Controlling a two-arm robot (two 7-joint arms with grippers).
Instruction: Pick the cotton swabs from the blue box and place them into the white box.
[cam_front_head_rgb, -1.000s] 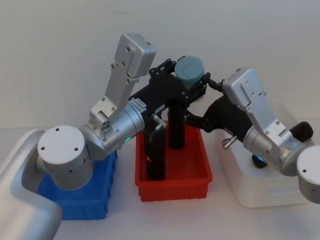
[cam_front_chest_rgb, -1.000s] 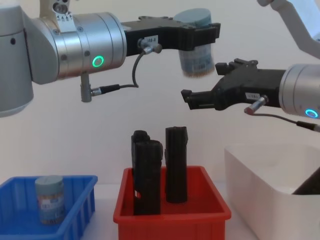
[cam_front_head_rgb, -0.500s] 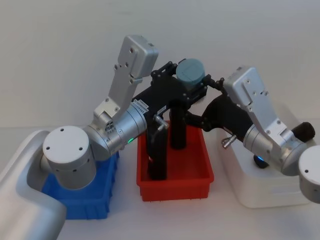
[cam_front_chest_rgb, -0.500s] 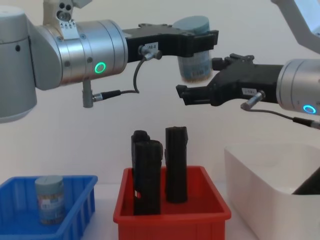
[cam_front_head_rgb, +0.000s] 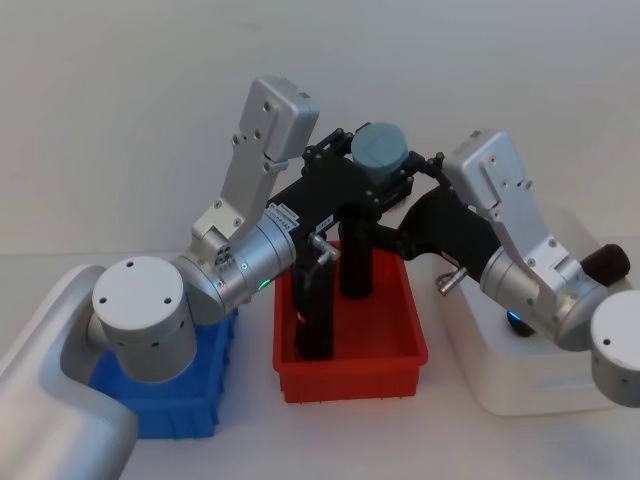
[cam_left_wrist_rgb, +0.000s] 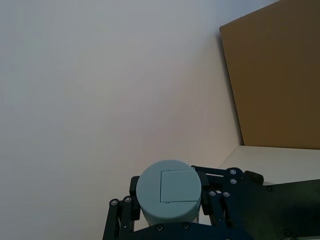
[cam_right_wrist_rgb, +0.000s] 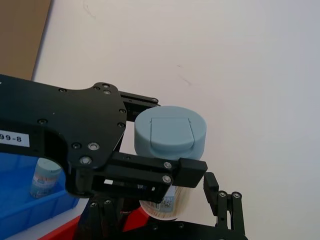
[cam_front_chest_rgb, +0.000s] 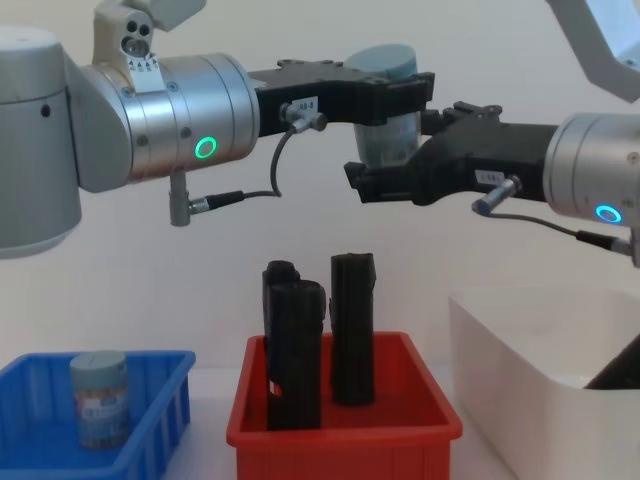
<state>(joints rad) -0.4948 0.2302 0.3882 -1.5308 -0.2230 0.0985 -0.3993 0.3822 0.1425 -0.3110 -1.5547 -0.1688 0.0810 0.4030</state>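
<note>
Head view: left gripper (cam_front_head_rgb: 383, 178) raised high over the far end of the red bin (cam_front_head_rgb: 350, 355), clamped on a cotton swab tub (cam_front_head_rgb: 379, 150), grey-blue lid up. Right gripper (cam_front_head_rgb: 400, 215) reaching in from the right, just under and beside that tub; whether open or shut, cannot tell here. Three black blocks (cam_front_head_rgb: 330, 290) standing upright in the red bin. Blue box (cam_front_head_rgb: 170, 400) at left, largely hidden by the left arm. White box (cam_front_head_rgb: 530, 375) at right, under the right arm.

Left wrist view: tub lid (cam_left_wrist_rgb: 169, 189) seated between the black fingers (cam_left_wrist_rgb: 122, 212), pinched from both sides.

Right wrist view: held tub (cam_right_wrist_rgb: 169, 134) close up, gripped by the left gripper; second tub (cam_right_wrist_rgb: 44, 176) standing in the blue box (cam_right_wrist_rgb: 30, 205) beyond.

Chest view: tub (cam_front_chest_rgb: 385, 105) in mid-air in the left gripper (cam_front_chest_rgb: 392, 95), right gripper (cam_front_chest_rgb: 385, 170) spread open around its lower half, apparently not yet closed on it. Second tub (cam_front_chest_rgb: 99, 397) upright in the blue box (cam_front_chest_rgb: 155, 405), lower left. White box (cam_front_chest_rgb: 530, 370) lower right.
</note>
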